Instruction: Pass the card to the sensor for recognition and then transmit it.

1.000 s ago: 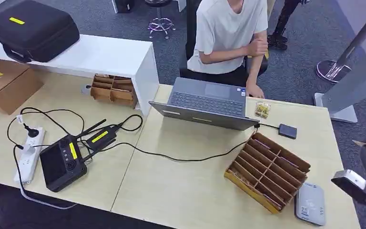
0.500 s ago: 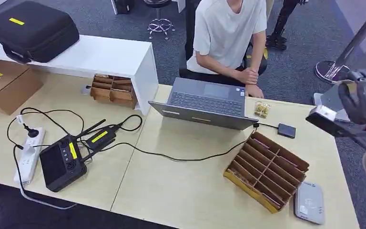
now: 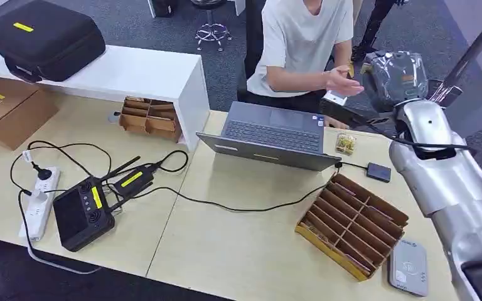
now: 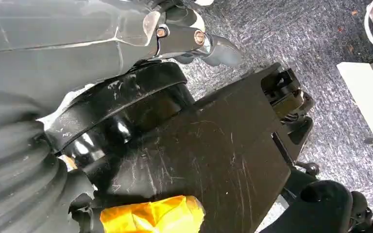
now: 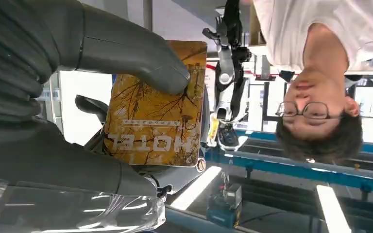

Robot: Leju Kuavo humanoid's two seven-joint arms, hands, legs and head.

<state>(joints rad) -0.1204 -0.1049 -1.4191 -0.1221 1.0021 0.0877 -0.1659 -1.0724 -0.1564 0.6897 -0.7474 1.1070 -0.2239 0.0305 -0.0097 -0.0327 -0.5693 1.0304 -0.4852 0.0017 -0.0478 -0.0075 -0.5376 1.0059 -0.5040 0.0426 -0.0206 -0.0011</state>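
Note:
My right hand [image 3: 394,78], wrapped in clear plastic, is raised over the far edge of the table beside the laptop. In the right wrist view it pinches a yellow-brown card [image 5: 153,116] printed "HOTEL" between the thumb [image 5: 141,60] and the fingers behind it. A seated person in a white shirt holds an open hand [image 3: 342,81] out close to my right hand. The grey card sensor [image 3: 408,266] lies on the table's near right corner, far below the hand. My left hand [image 4: 199,41] hangs by my body with nothing in it.
A wooden slotted card rack [image 3: 351,222] stands next to the sensor. An open laptop [image 3: 276,135] sits before the person, with a small black box [image 3: 378,171] and its cable. On the left lie a controller [image 3: 81,213], a power strip [image 3: 37,200] and a second rack [image 3: 150,117].
My right arm has swung up from the table's low right edge to the far side, toward the person. The person's hand has lifted off their other arm toward my hand.

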